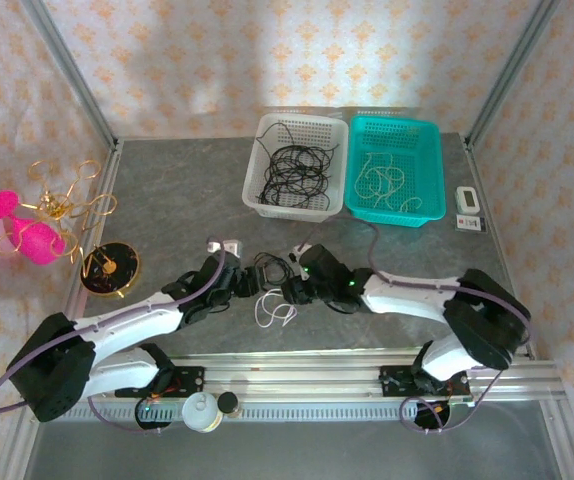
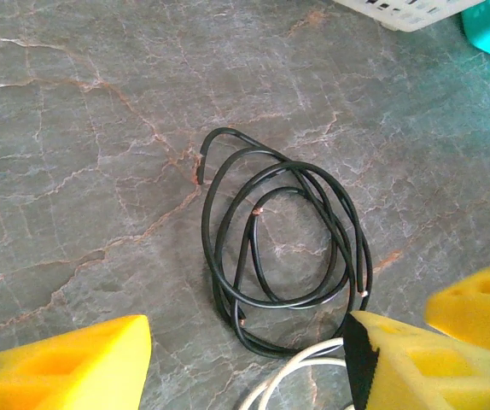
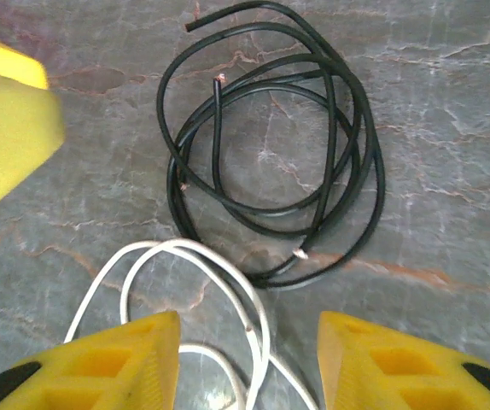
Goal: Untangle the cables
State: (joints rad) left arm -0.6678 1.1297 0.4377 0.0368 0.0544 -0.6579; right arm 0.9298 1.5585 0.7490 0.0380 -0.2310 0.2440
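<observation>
Two grippers met over the middle of the grey table (image 1: 167, 200), tip to tip. The left gripper (image 1: 248, 288) had its yellow fingers (image 2: 66, 367) well apart, clamped on nothing. Ahead of those fingers, a little beyond their tips, a black cable (image 2: 217, 273) lay flat in a loose coil of several turns, its cut ends showing copper. A white cable (image 2: 300, 353) curved in low between the left fingers, close against the right-hand one. Just beside that finger, on its outer side, sat one yellow finger of the right gripper (image 1: 289, 289).

From the right wrist, the right gripper's own fingers (image 3: 100, 367) also stood apart, gripping nothing. The white cable's loop ran through the gap between them, resting on the table, its rounded top just past the fingertips. Whether it brushed the inner face of either finger could not be told. Beyond that loop, straight out from the fingertips, lay the black coil; its near edge crossed or touched the white loop. Off to the left of the coil, one finger of the left gripper came into that view.

Farther out past both pairs of fingers, a white basket (image 1: 257, 195) held more black cables and a teal basket (image 1: 429, 150) beside it held pale ones.
</observation>
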